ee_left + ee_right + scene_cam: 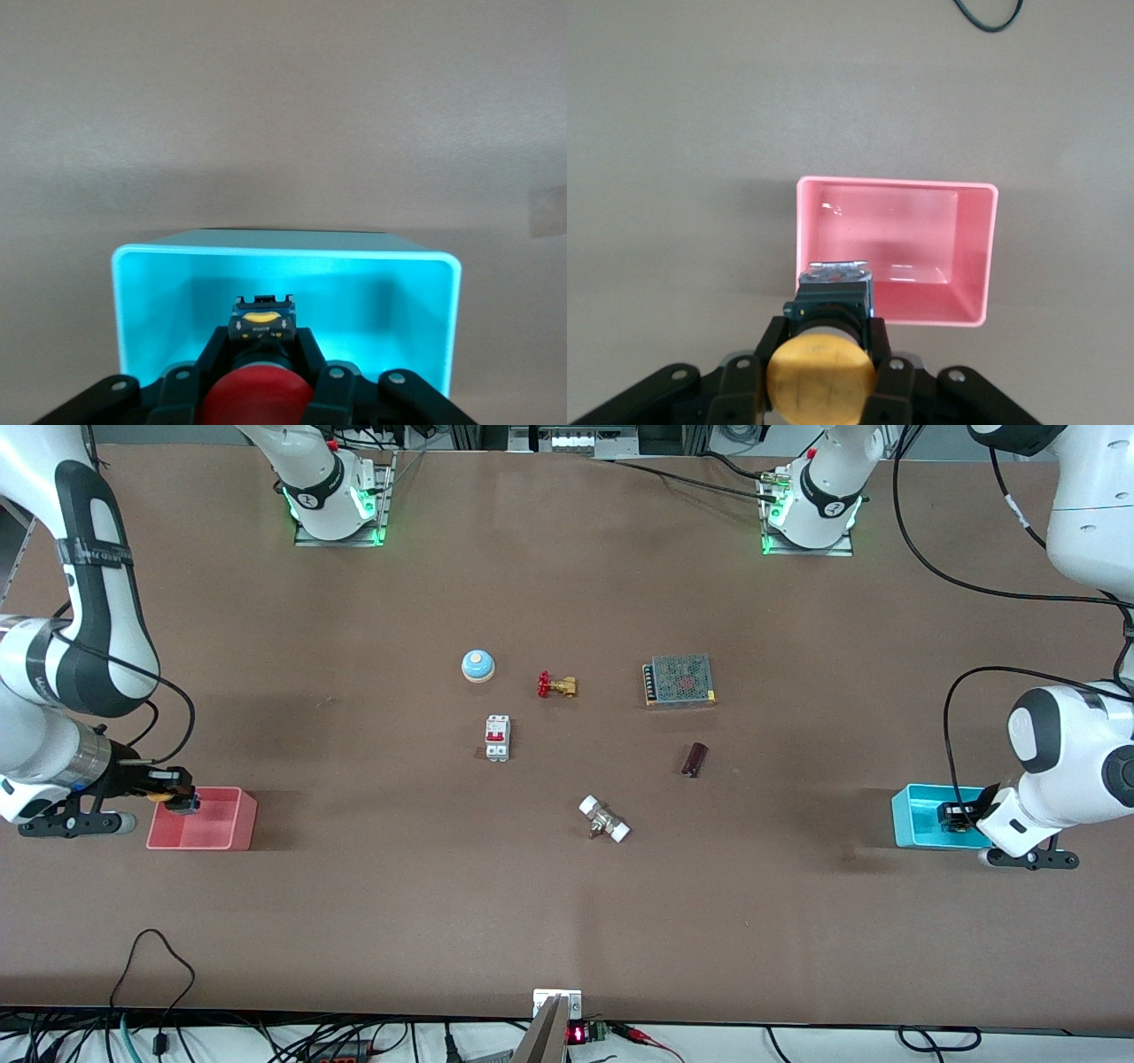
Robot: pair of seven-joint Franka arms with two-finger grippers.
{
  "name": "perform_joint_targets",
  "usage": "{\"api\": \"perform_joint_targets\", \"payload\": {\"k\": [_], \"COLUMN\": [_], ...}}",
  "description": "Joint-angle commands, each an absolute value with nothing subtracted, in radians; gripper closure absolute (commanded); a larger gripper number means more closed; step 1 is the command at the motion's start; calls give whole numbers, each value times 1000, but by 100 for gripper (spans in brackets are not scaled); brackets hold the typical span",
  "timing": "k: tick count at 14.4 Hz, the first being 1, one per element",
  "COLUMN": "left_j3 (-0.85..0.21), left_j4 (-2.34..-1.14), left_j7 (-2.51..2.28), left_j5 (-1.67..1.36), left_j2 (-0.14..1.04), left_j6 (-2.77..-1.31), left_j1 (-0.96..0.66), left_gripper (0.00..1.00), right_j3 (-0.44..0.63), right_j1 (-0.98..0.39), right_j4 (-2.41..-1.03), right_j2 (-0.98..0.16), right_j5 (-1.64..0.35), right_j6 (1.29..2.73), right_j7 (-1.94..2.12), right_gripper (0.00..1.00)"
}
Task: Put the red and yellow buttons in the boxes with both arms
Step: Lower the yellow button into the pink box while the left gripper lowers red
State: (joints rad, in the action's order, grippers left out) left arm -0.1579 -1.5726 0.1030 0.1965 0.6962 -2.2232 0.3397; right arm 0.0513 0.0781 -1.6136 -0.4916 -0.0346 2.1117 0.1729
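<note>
My right gripper (182, 801) is shut on the yellow button (821, 376), gripping its black base, over the edge of the salmon-pink bin (221, 834) that faces the right arm's end of the table. In the right wrist view the pink bin (970, 257) holds nothing. My left gripper (957, 816) is shut on the red button (254, 400) and holds it over the inside of the cyan bin (914, 821). In the left wrist view the fingers (312, 347) clamp the button's black base, with the cyan bin's wall (151, 301) around them.
Mid-table lie a pale-blue dome bell (477, 665), a brass valve with a red handle (556, 685), a white and red circuit breaker (497, 738), a mesh-topped power supply (679, 680), a dark cylinder (695, 759) and a white-ended fitting (604, 819).
</note>
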Motion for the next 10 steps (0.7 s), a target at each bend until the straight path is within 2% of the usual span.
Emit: {"api": "perform_joint_targets", "payload": {"k": [1,4,10], "left_j3": [-169,-169,-169], "left_j4": [-1574,-1581,-1601], "left_j7": [121,126,126], "left_j5": [172,172,172], "left_j2": [695,696,716], "left_j6": [-2224,-2226,-2269], "left_j1": [348,353,362], "left_gripper": [92,92,89], "right_j3": [69,69,69], "right_j1": [83,89,97], "right_j4": [-1586,-1586,-1612], "right_j2": [-543,-590,-609], "right_j5": [-61,-63,-66], "right_j6": [2167,2210,2229], "right_j7": [190,199,204], "right_gripper": [75,75,75]}}
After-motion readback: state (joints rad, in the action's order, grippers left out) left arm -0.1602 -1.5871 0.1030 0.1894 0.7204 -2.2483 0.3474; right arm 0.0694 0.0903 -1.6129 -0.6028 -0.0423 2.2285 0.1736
